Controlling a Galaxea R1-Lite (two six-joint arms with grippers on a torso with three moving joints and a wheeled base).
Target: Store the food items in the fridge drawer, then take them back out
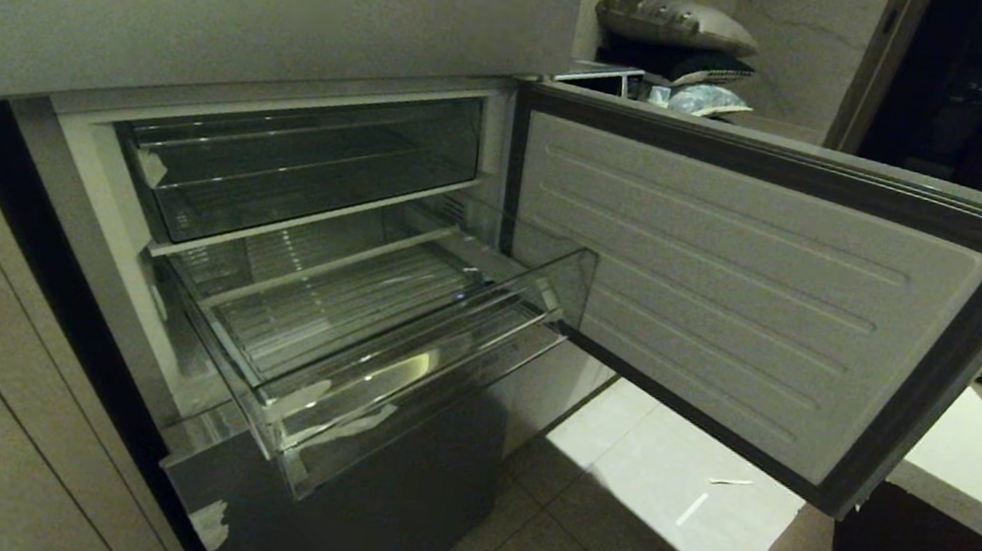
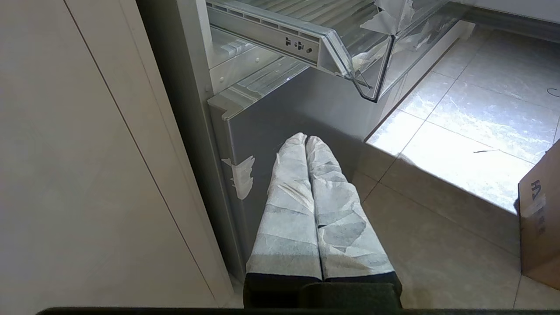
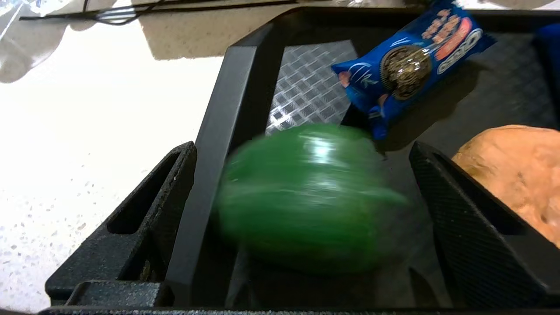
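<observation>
The fridge drawer is pulled out, clear with a ribbed floor, and holds nothing; its corner shows in the left wrist view. The food items lie in a black tray: a blurred green round piece, a blue biscuit packet and an orange-tan round piece. My right gripper is open over the tray, the green piece lying between its fingers, which do not press it. One finger is outside the tray wall. My left gripper, taped white, is shut and parked low by the fridge's grey lower panel.
The fridge door stands swung open to the right. A darker clear bin sits above the drawer. A cardboard box stands on the tiled floor. The tray rests on a white speckled counter, with cables at its far edge.
</observation>
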